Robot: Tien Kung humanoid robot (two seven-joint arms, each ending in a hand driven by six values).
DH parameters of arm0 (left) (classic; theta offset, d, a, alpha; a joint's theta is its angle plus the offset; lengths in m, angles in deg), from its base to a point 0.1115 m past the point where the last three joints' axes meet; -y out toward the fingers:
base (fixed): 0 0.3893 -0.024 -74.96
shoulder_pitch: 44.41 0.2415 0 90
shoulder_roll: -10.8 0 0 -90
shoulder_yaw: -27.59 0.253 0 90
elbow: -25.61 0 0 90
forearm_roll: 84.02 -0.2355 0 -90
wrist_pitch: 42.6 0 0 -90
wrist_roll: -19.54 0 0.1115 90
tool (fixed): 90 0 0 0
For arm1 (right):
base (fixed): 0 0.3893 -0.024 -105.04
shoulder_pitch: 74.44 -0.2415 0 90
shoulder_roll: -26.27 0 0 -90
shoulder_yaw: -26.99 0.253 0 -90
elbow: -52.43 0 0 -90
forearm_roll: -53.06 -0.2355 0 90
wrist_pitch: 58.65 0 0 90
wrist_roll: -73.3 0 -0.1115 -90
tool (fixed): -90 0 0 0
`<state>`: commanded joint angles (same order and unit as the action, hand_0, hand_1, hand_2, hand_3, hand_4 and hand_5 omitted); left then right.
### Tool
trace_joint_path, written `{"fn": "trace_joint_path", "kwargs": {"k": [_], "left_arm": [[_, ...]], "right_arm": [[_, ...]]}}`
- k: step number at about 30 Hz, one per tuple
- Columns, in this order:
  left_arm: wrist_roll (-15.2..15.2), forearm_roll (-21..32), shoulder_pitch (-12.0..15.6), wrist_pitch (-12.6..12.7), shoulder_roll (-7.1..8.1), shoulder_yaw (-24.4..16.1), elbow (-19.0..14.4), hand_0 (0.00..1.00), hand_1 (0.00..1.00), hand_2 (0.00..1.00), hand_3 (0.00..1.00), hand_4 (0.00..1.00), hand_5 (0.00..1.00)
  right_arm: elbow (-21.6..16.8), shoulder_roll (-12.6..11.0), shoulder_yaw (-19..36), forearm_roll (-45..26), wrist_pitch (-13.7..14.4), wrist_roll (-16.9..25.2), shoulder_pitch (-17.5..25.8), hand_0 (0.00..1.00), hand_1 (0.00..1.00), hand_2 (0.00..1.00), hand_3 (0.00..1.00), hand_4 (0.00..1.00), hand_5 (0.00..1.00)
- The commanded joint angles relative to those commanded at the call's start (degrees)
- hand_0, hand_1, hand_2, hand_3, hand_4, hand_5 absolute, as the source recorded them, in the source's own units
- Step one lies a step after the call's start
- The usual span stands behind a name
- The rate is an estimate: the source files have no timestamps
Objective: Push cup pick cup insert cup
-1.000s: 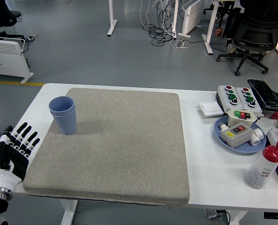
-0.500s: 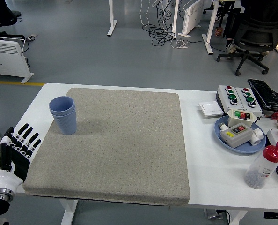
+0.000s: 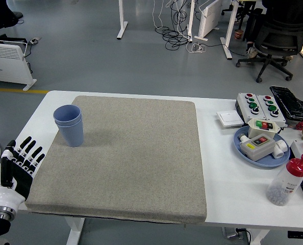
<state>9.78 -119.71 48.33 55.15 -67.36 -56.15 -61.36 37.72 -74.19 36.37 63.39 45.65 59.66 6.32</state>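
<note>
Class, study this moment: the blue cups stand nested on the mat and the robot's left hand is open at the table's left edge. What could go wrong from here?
1. The nested blue cups stand upright near the mat's left edge; a push could tip them or slide them onto the table.
2. The left hand might lift both cups together, not one.

Two light-blue plastic cups nested into one stack stood upright near the far left corner of a big grey felt-like mat that covered most of the white table. The robot's black left hand with white knuckle joints sat at the table's left edge, fingers spread, holding nothing, well apart from the cups. Over on the right there was a round blue plate loaded with white and grey plastic containers, and a clear red-capped bottle just in front of it.
</note>
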Motion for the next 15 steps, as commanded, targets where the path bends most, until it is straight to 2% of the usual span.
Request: {"fn": "trace_joint_path", "kwargs": {"k": [15], "left_arm": [[0.1, -0.3, -0.3, -0.1, 0.07, 0.2, 0.4, 0.875, 0.884, 0.926, 0.863, 0.584, 0.998]], "right_arm": [[0.0, 0.0, -0.6, -1.0, 0.0, 0.2, -0.3, 0.689, 0.617, 0.631, 0.544, 0.090, 0.481]]}}
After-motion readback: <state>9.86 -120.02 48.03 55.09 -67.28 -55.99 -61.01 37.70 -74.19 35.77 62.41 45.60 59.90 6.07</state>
